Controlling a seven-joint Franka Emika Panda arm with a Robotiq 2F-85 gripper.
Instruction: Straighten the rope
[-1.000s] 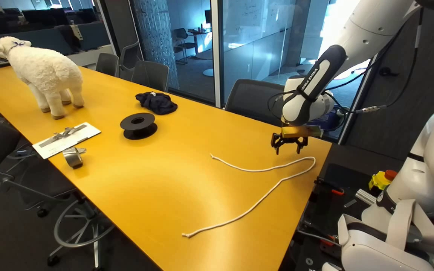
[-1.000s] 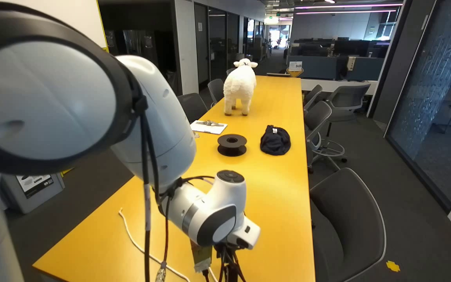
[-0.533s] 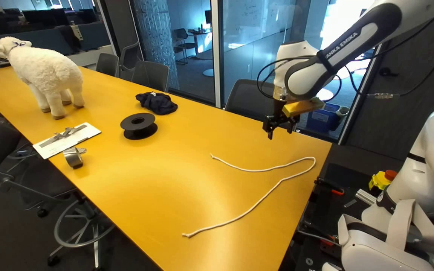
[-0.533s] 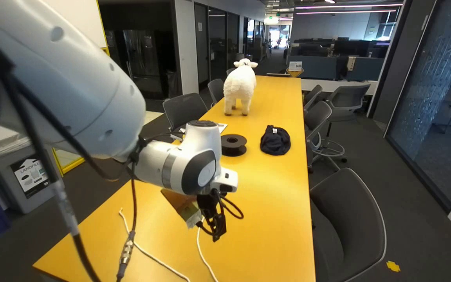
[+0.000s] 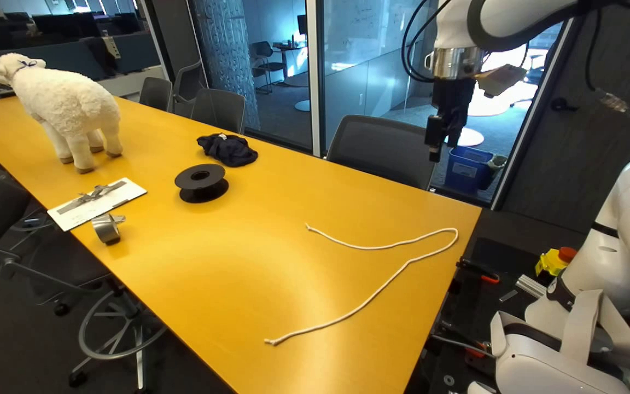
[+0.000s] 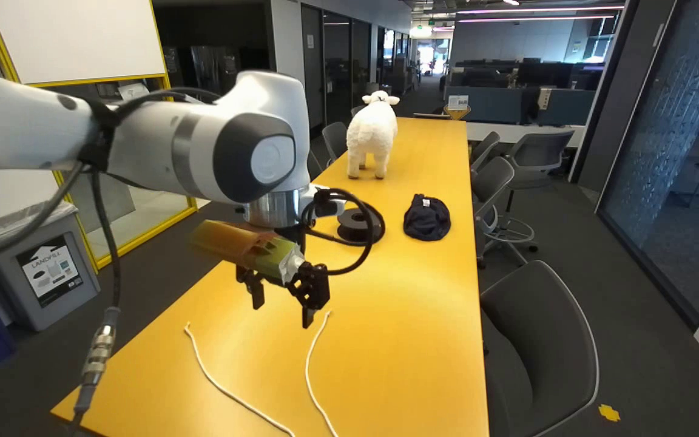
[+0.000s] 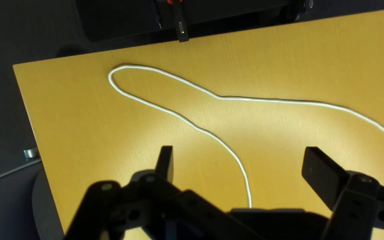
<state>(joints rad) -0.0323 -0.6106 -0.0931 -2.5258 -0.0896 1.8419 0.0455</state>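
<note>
The whitish rope (image 5: 404, 266) lies on the yellow table in a bent, open U shape. Its bend is near the table end by the robot base, and its two ends point away from the base. In an exterior view (image 6: 237, 398) both ends show and the bend is cut off by the frame's bottom edge. In the wrist view the bend and both strands of the rope (image 7: 265, 100) show; one end is hidden behind the gripper body. My gripper (image 6: 283, 312) is open, empty and high above the table. In the wrist view its fingers (image 7: 239, 150) stand wide apart with a strand below between them.
On the table (image 5: 227, 284) stand a black spool (image 5: 201, 183), a dark cap (image 5: 228, 149), a clipboard (image 5: 96, 203), a tape roll (image 5: 106, 229) and a white toy sheep (image 5: 63, 106). Chairs (image 5: 380, 150) line the sides. A headset (image 5: 555, 350) lies beside the robot base.
The gripper has risen, swung back toward the robot base and turned, so both fingers now show apart in an exterior view. The rope has not moved.
</note>
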